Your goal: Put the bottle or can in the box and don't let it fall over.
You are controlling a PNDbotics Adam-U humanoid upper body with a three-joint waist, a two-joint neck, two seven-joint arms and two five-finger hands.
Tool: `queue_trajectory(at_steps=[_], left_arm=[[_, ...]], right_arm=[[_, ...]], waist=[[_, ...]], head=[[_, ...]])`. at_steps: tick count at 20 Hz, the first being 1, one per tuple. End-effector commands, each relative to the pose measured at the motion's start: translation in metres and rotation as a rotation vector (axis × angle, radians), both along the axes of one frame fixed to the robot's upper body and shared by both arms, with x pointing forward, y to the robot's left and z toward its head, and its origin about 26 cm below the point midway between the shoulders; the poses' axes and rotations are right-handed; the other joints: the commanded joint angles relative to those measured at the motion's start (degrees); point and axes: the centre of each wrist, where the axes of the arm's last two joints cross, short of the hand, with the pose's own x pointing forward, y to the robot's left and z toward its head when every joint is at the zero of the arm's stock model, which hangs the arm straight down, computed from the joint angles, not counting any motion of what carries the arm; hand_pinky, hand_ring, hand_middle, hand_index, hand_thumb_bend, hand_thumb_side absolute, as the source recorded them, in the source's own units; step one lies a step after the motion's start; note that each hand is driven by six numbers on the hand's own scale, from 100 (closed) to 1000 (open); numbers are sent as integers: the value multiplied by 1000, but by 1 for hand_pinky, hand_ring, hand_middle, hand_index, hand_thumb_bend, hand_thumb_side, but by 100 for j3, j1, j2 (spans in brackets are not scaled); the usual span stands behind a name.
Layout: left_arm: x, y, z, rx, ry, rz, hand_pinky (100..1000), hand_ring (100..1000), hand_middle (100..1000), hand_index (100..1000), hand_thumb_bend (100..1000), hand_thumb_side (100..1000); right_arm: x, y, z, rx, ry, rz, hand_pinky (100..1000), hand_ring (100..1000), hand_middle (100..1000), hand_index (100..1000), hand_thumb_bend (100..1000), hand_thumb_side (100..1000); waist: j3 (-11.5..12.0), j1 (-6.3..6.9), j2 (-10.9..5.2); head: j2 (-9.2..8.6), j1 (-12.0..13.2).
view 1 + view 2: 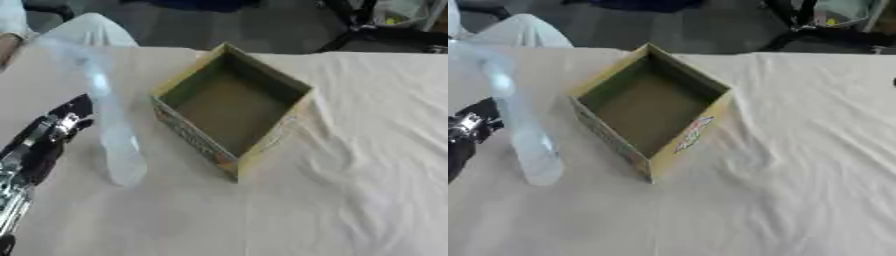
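One clear bottle (112, 127) stands upright, apparently blurred, beside the box (229, 107); left hand (48, 135) fingers unclear.

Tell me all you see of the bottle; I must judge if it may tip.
The bottle is clear plastic, tall and slim, blurred, with a pale blue patch near its top. It stands on the table left of the box, apart from it, leaning slightly. The left hand is beside it; contact cannot be told.
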Motion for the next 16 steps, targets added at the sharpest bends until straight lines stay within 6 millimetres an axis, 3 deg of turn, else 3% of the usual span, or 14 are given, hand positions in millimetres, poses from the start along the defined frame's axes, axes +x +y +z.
queue_trajectory(at_steps=[1, 16], left_arm=[[-4, 0, 12, 9, -43, -11, 1000, 1000, 1000, 896, 353, 824], [-17, -2, 18, -3, -64, -27, 1000, 1000, 1000, 901, 340, 815]], right_arm=[[-4, -2, 12, -35, -40, -1, 1000, 1000, 976, 1000, 100, 470], [-4, -3, 12, -36, -41, -6, 1000, 1000, 976, 1000, 100, 470]], waist=[[4, 15, -98], [21, 19, -101]], head=[[-70, -3], [-93, -5]])
